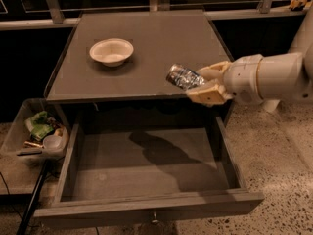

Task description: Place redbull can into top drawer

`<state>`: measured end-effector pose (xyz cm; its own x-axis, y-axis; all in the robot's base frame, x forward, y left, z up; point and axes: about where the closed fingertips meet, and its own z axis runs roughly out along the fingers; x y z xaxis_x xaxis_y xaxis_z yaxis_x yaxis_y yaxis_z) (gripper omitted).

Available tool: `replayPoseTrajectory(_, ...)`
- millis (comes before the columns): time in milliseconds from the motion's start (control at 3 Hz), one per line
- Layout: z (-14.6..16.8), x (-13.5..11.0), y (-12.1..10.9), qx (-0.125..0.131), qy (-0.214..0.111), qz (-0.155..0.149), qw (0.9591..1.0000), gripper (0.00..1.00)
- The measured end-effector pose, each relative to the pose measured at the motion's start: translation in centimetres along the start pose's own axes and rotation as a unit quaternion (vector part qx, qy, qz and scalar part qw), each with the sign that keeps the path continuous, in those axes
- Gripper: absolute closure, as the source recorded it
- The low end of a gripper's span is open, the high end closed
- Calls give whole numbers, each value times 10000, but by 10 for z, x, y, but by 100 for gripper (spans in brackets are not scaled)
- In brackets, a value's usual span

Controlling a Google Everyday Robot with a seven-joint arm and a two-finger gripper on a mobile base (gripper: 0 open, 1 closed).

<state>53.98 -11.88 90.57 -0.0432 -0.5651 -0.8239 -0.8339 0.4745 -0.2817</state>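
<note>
The redbull can (183,77) is a shiny silver can held on its side in my gripper (204,84), which is shut on it. The gripper's cream fingers (209,93) come in from the right on a white arm. The can hangs in the air over the front right edge of the cabinet top, above the back of the drawer. The top drawer (146,168) is pulled wide open below, a grey shallow box with a small knob (154,221) on its front panel. Only the arm's shadow lies inside it.
A white round bowl (111,51) stands on the grey cabinet top (146,43) at the left. A clear plastic bin of rubbish (36,136) sits on the floor left of the drawer. A black rod (30,203) leans by the drawer's left corner. Speckled floor lies at the right.
</note>
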Motion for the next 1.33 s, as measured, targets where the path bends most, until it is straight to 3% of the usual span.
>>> replayPoseTrajectory(333, -2, 16, 37, -99, -98, 362, 9992, 100)
replayPoseTrajectory(667, -2, 16, 37, -99, -98, 361, 9992, 100)
replayPoseTrajectory(1000, 22, 27, 58, -417, 41, 352, 9985, 100)
replayPoseTrajectory(1333, 49, 58, 87, -803, 348, 481, 9950, 100)
